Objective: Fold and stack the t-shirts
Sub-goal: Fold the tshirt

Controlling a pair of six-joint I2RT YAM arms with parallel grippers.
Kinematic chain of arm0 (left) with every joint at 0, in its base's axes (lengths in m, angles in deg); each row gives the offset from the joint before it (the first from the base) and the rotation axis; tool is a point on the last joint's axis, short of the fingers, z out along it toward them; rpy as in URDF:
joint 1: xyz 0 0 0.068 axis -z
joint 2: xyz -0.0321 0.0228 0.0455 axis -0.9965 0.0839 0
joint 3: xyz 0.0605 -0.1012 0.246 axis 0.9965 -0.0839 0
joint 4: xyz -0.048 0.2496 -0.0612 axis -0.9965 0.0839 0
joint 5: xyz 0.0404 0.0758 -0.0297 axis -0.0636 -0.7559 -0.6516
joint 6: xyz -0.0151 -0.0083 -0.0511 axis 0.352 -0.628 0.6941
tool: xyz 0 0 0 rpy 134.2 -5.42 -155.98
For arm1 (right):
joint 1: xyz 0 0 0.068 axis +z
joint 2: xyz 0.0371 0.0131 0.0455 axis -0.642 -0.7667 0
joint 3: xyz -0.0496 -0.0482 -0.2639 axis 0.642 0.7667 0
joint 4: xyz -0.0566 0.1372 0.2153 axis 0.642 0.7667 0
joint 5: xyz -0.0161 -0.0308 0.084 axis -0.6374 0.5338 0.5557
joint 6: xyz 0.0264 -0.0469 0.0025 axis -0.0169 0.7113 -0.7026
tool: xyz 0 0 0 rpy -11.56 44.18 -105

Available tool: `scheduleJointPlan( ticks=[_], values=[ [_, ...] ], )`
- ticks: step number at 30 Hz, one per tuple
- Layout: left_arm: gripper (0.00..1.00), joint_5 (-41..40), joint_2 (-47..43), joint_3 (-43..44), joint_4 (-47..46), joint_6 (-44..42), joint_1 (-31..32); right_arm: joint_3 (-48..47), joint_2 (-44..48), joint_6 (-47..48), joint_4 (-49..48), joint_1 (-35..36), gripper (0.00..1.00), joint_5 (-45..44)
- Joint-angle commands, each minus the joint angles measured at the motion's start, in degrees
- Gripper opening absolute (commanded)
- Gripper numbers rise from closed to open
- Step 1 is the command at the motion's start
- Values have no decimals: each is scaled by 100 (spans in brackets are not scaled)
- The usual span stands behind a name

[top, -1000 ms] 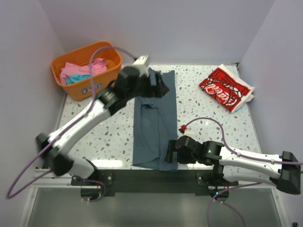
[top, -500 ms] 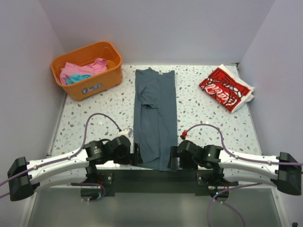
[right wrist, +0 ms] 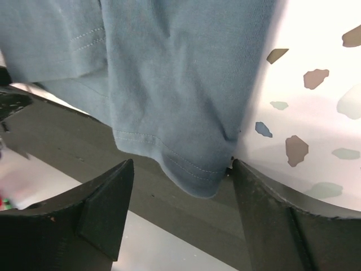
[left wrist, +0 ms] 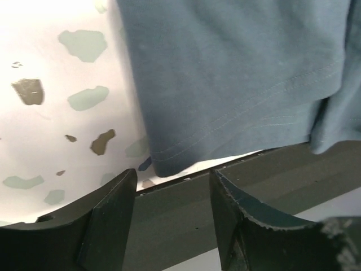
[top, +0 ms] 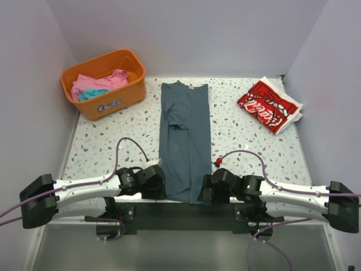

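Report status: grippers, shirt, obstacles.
Left gripper open, right gripper open, both at near hem. Slate-blue t-shirt flat, folded lengthwise. No obstruction seen.

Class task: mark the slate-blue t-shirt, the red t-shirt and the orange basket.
slate-blue t-shirt [top: 186, 141], top external view, middle of its body.
red t-shirt [top: 268, 106], top external view, its lettered front.
orange basket [top: 131, 96], top external view, its near wall.

From my top view I cannot read the script on the red shirt [top: 268, 106], the basket [top: 108, 105] hides much of the pink shirt [top: 90, 84] and turquoise shirt [top: 84, 95], and the 2 wrist views crop the slate-blue shirt [left wrist: 225, 73].
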Motion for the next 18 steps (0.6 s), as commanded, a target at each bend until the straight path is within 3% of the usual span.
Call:
scheduleJointPlan(
  ticks=[1, 8, 11, 12, 15, 18],
  values=[
    [55, 54, 75, -136, -454, 64, 66, 248, 81, -264, -229, 0, 73, 56],
    [32, -51, 558, -171, -727, 134, 66, 372, -59, -378, -431, 0, 62, 276],
    [10, 45, 690, -206, -745, 125, 66, 451, -103, -431, -502, 0, 49, 285],
    [0, 89, 681, -198, -718, 125, 66, 460, -121, -440, -537, 0, 36, 294],
    [0, 133, 489, -259, -534, 213, 136, 451, -130, -414, -520, 0, 16, 443],
    [0, 186, 67, -294, -376, 380, 346, 381, -16, -335, -441, 8, 6, 698]
  ],
)
